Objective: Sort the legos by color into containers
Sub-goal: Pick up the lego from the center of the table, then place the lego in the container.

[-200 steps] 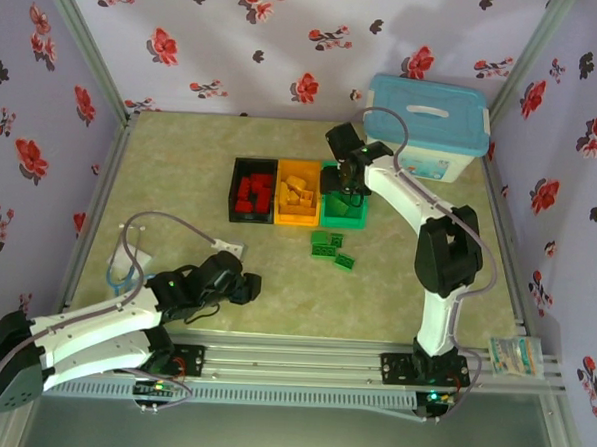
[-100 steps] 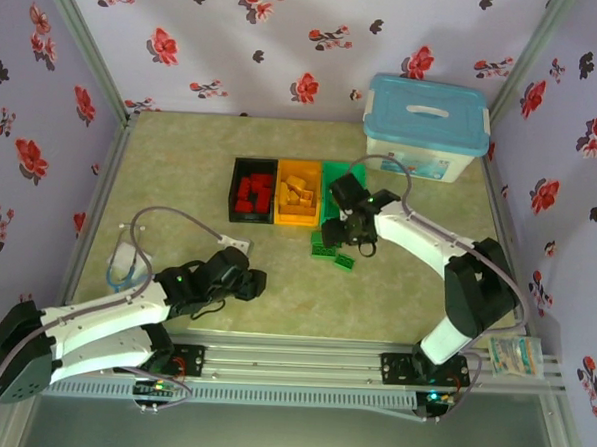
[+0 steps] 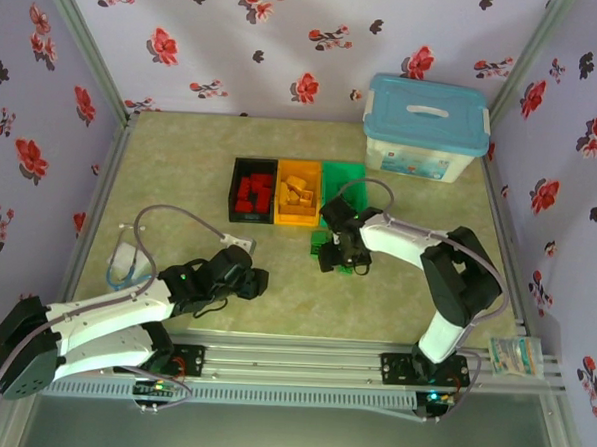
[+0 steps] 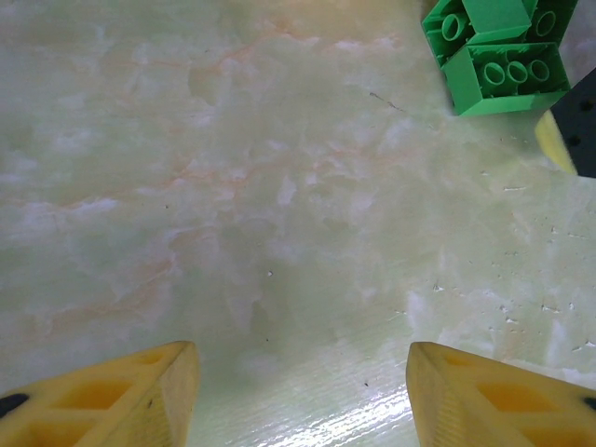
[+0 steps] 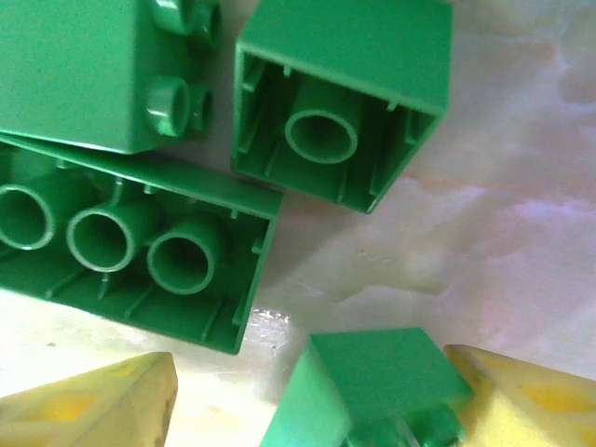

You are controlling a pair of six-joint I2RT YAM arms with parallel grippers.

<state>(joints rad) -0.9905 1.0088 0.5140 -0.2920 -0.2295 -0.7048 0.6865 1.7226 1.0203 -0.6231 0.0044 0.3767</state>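
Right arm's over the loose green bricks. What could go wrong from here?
1. Small green plastic brick sits off-centre, beside one finger of the open right end effector; closing may skew it rather than clamp it.
2. Long green plastic brick, hollow side up, lies close to the other finger and may get snagged.

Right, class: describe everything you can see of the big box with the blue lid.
The box looks like white plastic. A light blue lid is shut on top, with a pale handle at the lid's middle and a coloured label on the front. It stands upright, turned slightly, at the far right corner of the table, close to the flowered wall. Only the table touches it.
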